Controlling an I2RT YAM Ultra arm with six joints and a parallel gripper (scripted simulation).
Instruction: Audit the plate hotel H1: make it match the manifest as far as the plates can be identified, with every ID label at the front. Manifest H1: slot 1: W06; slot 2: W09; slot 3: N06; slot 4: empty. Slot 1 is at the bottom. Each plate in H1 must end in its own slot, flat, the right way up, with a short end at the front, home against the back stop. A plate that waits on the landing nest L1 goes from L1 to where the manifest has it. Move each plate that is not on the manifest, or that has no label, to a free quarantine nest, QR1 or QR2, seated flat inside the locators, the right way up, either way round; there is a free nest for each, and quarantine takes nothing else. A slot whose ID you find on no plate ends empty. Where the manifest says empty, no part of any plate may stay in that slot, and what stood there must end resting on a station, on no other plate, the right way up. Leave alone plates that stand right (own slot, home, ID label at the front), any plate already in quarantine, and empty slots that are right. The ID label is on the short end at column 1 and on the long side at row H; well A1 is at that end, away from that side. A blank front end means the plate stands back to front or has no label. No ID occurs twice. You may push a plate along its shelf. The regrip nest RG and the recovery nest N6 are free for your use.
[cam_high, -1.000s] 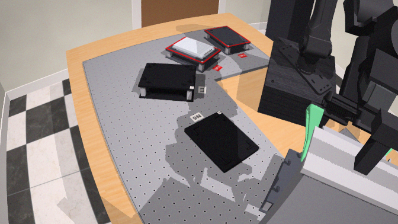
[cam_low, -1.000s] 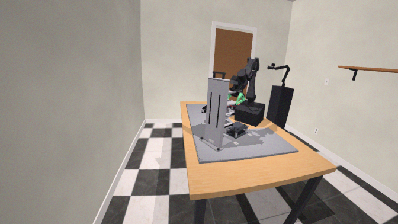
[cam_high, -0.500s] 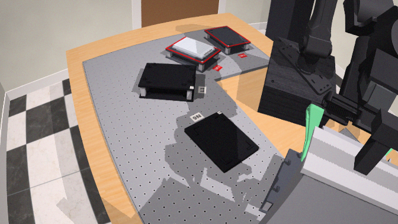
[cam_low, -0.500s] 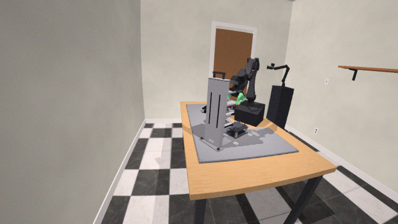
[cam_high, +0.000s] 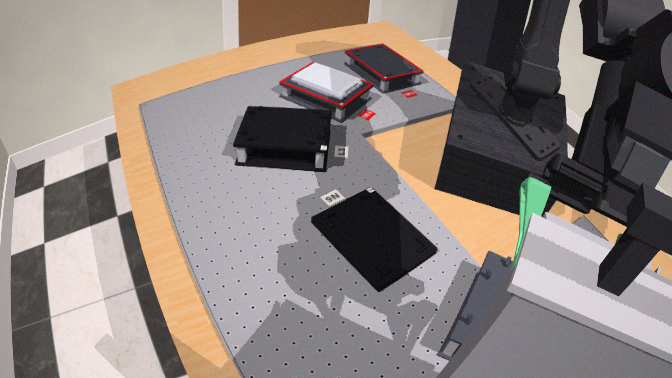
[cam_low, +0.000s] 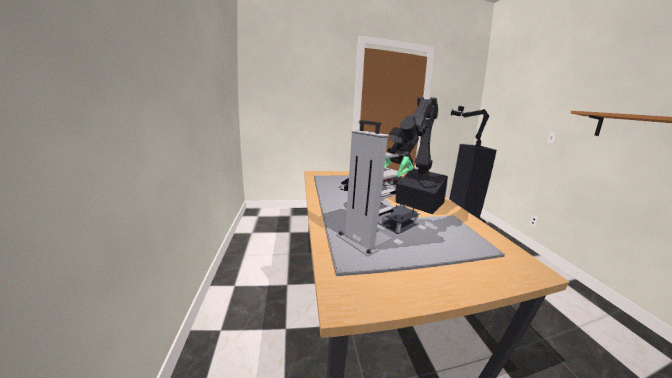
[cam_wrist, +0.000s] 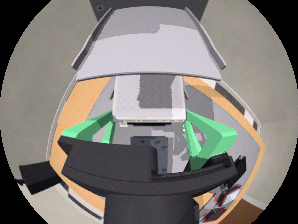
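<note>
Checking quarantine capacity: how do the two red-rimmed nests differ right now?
The nearer red-rimmed nest carries a white plate; the farther red-rimmed nest shows only its bare dark top. The nearer one sits closer to the black raised nest. Both stand on grey feet, each with a red tag in front.

Dark grey blocky arm (cam_high: 537, 47), black ribbed wrist section, gripper (cam_wrist: 149, 137) with bright green fingers, perforated black base plate (cam_high: 542, 145)

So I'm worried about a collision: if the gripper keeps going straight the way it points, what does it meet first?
Probably the pale plate between the open gripper fingers, at the hotel front; depth is unclear.
</note>
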